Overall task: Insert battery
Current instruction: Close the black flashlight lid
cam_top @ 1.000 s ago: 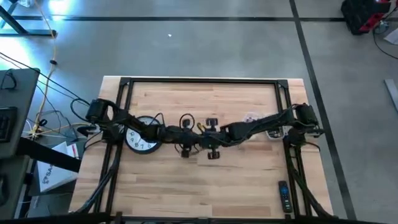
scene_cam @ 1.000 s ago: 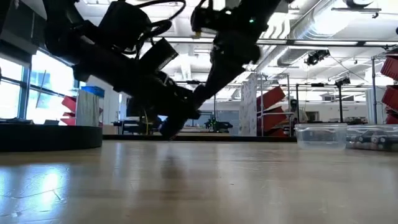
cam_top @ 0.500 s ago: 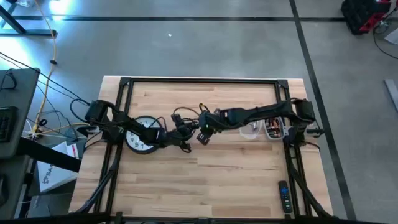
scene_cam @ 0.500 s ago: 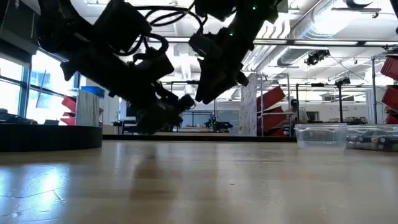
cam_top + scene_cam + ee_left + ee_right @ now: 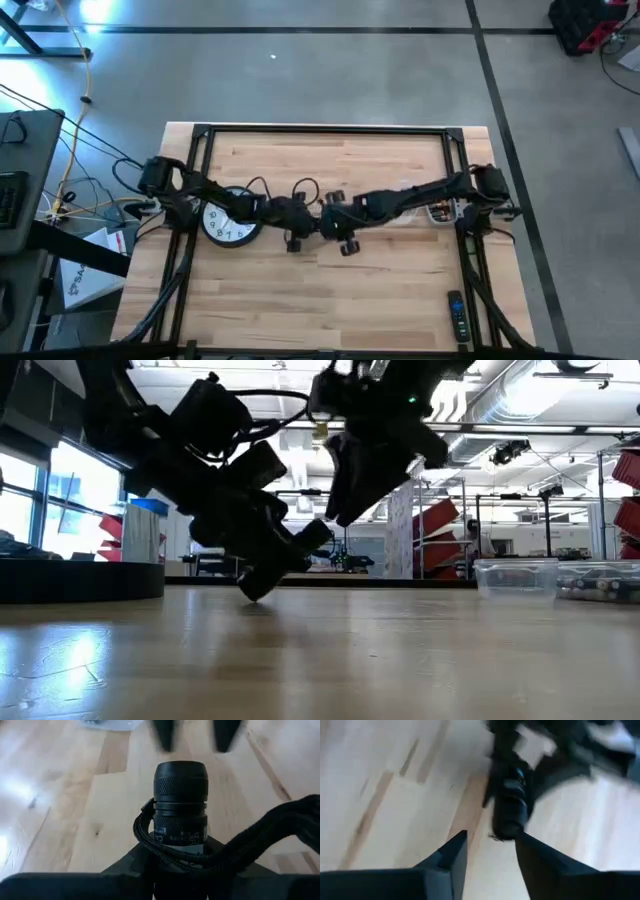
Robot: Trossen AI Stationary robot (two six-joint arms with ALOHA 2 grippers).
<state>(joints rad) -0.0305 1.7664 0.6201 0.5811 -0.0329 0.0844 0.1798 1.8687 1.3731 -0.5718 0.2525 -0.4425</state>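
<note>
Flashlight (image 5: pixel 180 802) clamped in left gripper (image 5: pixel 181 870); right gripper (image 5: pixel 487 855) open.

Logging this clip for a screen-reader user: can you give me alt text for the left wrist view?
A black flashlight with a knurled end and a dark cord looped around its body is held by the left gripper, pointing out over the light wooden table. Beyond it, the two dark fingertips of the right gripper face the flashlight's end, spread apart. A clear container edge shows farther off.

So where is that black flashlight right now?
The black knurled metal flashlight is held in the left tool near the table's middle, just right of the round white clock, with the right tool facing it.
</note>
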